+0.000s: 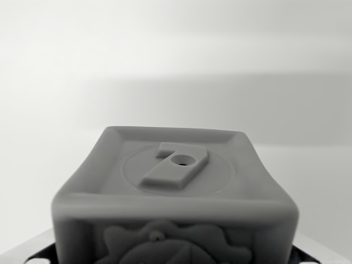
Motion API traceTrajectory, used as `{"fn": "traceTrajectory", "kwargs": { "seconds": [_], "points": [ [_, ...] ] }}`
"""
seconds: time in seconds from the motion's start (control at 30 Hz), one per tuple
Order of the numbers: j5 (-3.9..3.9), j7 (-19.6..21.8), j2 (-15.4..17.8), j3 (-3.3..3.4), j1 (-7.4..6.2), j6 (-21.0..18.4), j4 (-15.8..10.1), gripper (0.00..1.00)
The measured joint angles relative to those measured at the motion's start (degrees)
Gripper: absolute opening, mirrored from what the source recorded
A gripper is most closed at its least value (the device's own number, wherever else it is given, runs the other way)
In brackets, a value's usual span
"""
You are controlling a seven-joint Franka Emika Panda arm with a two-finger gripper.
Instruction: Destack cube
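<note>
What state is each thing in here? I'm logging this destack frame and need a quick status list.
cube: upright, fills the lower wrist view, its raised 7 on the top face, with a small hole through it.
relief figure on the near side face: partly cut off by the frame's bottom edge.
gripper: just in view at the bottom corners, closed on the cube.

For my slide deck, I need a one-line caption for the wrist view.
Wrist view, close up: a grey cube with a raised numeral 7 on its top face, against a plain pale background.
</note>
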State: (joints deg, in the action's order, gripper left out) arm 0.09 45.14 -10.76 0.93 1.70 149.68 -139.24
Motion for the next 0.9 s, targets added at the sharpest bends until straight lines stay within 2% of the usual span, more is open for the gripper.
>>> {"fn": "traceTrajectory", "kwargs": {
  "seconds": [0.9],
  "points": [
    [0.23, -8.6, 0.8, 0.58, 4.74, 3.7, -4.6, 0.0]
  ]
}}
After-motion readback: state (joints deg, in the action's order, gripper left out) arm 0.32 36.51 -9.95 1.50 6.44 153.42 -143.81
